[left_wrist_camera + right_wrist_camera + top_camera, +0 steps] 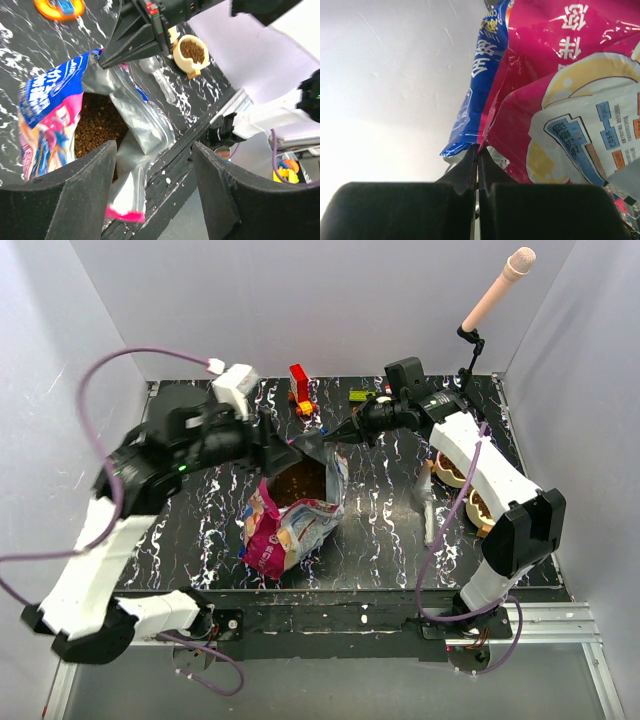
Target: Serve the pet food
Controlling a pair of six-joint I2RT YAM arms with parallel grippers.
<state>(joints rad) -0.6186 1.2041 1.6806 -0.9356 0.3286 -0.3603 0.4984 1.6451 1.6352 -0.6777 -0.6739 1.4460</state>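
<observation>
The glossy pink, white and blue pet food bag (290, 528) lies mid-table with its mouth pulled open. Dark-brown kibble (301, 483) shows inside, and also in the left wrist view (97, 125). My right gripper (333, 438) is shut on the bag's upper blue edge (470, 115) and holds it up; the left wrist view shows it pinching the rim (102, 62). My left gripper (278, 445) hovers over the bag's mouth, its jaws wide apart (155, 150) and empty. The bag's silvery inner flap (140, 125) lies just below them.
A tan bowl (191, 52) with kibble in it and a clear scoop (161, 80) lie right of the bag. The top view shows two bowls (452, 468) (482, 508) under the right arm. Toy blocks (300, 388) (360, 395) sit at the back. An orange ring (59, 7) lies nearby.
</observation>
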